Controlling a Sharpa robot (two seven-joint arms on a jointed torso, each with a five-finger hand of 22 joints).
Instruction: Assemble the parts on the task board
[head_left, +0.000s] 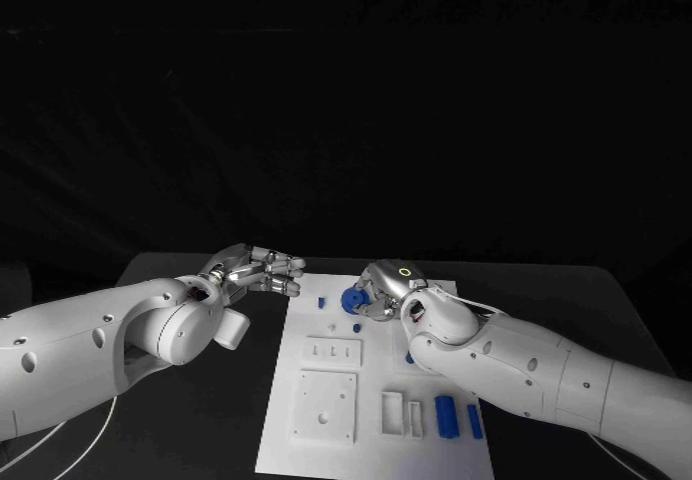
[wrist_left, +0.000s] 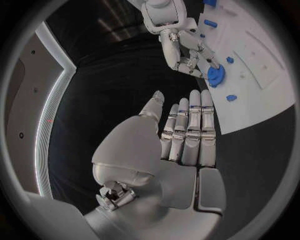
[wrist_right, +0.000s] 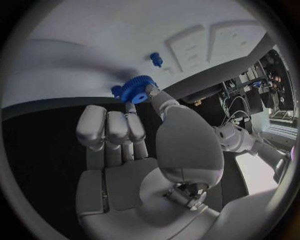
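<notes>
Seating a blue gear (wrist_right: 137, 88) at the board's (head_left: 310, 440) far end, the right hand (head_left: 387, 290) pinches it; left hand (head_left: 260, 272) idles empty beside the board, loose bars (head_left: 447, 415) remaining.

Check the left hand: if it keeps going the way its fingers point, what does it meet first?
Probably the task board edge: the left hand, open, points at it over bare table, with the blue gear the right hand touches beyond. Depth unclear.

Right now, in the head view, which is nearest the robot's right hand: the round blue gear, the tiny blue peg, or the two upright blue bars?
1. Round blue gear, at the right hand.
2. Tiny blue peg, beyond the gear.
3. Upright blue bars, the board's near end.
</notes>
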